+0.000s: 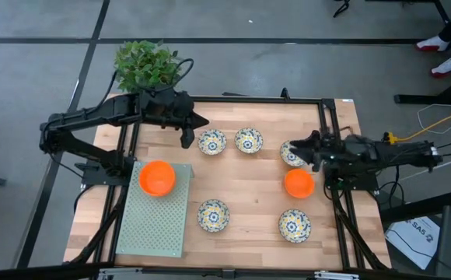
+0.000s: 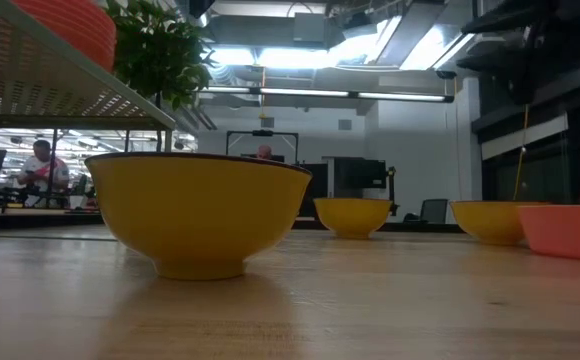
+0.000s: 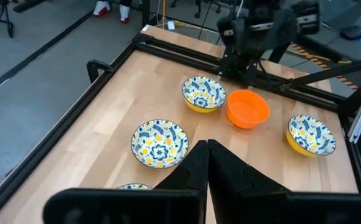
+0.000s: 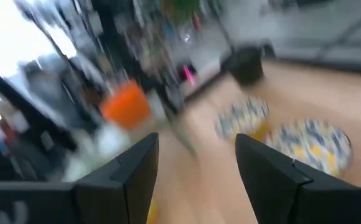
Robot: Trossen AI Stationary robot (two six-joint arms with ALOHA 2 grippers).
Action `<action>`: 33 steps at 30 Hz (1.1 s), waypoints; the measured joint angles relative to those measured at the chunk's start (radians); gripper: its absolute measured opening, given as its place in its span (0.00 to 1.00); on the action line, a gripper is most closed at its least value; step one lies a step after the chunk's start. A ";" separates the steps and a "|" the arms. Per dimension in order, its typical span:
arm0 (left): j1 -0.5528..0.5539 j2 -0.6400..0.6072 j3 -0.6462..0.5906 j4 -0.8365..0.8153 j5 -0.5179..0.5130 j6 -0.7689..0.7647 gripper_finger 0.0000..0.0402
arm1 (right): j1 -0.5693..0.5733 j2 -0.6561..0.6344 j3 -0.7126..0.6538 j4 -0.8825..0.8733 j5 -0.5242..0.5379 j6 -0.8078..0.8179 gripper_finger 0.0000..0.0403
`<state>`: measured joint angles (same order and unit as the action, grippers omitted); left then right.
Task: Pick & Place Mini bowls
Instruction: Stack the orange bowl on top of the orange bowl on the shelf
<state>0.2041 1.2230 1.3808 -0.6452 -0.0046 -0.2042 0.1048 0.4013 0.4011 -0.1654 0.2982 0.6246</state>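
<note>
On the wooden table (image 1: 249, 187), seven mini bowls: three patterned ones in a row toward 12 o'clock (image 1: 212, 142), two more patterned toward 6 o'clock (image 1: 213, 215), one orange bowl (image 1: 298, 183) toward 3 o'clock, another orange bowl (image 1: 157, 177) resting on the perforated green tray (image 1: 154, 225) toward 9 o'clock. Left gripper (image 1: 187, 140) hanging just beside the row's first bowl, fingers pressed together, holding nothing. Right gripper (image 1: 305, 148) above the row's third bowl (image 1: 291, 153), fingers half open, empty.

- A plain orange mini bowl (image 1: 157, 177) sits on the pale green perforated mat (image 1: 153, 222) at the table's left.
- Three floral-patterned bowls (image 1: 248, 141) line the far side.
- Another orange bowl (image 1: 298, 183) lies right, between floral ones.
- Two floral bowls (image 1: 214, 215) sit near.
</note>
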 joint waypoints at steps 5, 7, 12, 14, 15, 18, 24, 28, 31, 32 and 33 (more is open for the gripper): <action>0.000 0.022 0.000 -0.006 0.023 0.006 0.01 | 0.005 0.262 0.270 -0.382 -0.111 -0.021 0.53; 0.000 0.023 0.000 -0.014 0.023 0.008 0.00 | 0.006 0.356 0.366 -0.501 -0.151 -0.016 0.53; 0.000 0.027 0.000 -0.014 0.024 0.008 0.01 | 0.005 0.545 0.561 -0.715 -0.206 0.100 0.53; 0.000 0.026 0.000 -0.014 0.023 0.008 0.02 | 0.005 0.613 0.611 -0.782 -0.236 0.150 0.53; 0.000 0.026 0.000 -0.015 0.024 0.008 0.02 | 0.005 0.643 0.633 -0.799 -0.254 0.177 0.53; 0.000 0.026 0.000 -0.016 0.024 0.008 0.02 | 0.005 0.722 0.680 -0.832 -0.298 0.276 0.53; 0.000 0.026 0.000 -0.017 0.026 0.008 0.00 | 0.014 0.855 0.690 -0.891 -0.401 0.423 0.53; 0.000 0.026 0.000 -0.018 0.035 0.009 0.01 | 0.057 0.923 0.690 -0.942 -0.399 0.448 0.53; 0.000 0.026 -0.001 -0.018 0.035 0.009 0.02 | 0.093 0.949 0.690 -0.951 -0.367 0.482 0.53; 0.000 0.026 -0.001 -0.018 0.035 0.015 0.02 | 0.106 0.957 0.690 -0.955 -0.341 0.499 0.53; 0.000 0.026 -0.001 -0.018 0.035 0.024 0.02 | 0.118 0.963 0.690 -0.957 -0.317 0.516 0.53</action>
<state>0.2039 1.2491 1.3800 -0.6628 0.0303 -0.1805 0.2230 1.3645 1.0912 -1.1226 -0.0188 1.1408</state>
